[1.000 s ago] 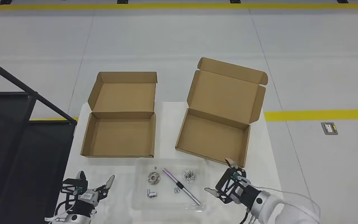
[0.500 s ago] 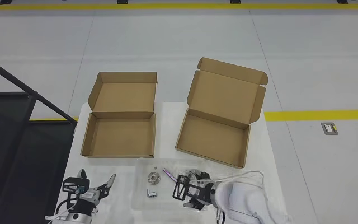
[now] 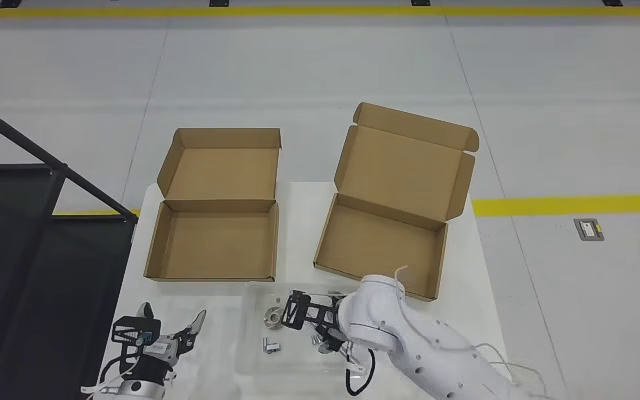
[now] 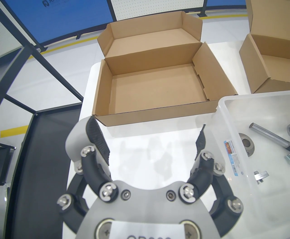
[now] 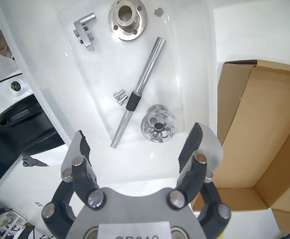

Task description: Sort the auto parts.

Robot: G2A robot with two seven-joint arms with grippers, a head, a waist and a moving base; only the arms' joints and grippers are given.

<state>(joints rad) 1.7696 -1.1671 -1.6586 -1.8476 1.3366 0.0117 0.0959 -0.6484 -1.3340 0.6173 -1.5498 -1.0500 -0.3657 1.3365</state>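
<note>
Right gripper (image 5: 139, 133) hangs with jaws spread wide over the clear tray (image 4: 260, 108), holding nothing. The hub (image 5: 157, 130) and rod (image 5: 147, 65) lie just below it (two bolts (image 5: 119, 97) sit beside the rod). The flange (image 5: 127, 19) and bracket (image 5: 85, 31) lie farther along. Left gripper (image 4: 147, 125), also spread, hovers beside the tray, near an open box (image 4: 154, 86).

On the table (image 3: 298, 225) the left box (image 3: 212, 245) and the right box (image 3: 375, 245) stand side by side at the far edge. Before them lies the tray (image 3: 262, 366). In it, the flange (image 5: 127, 20) lies at the left with the bracket (image 5: 85, 31) just before it. The rod (image 5: 145, 72) slants through the middle, with the bolts (image 5: 119, 96) on its near side and the hub (image 5: 158, 130) on its far side.
</note>
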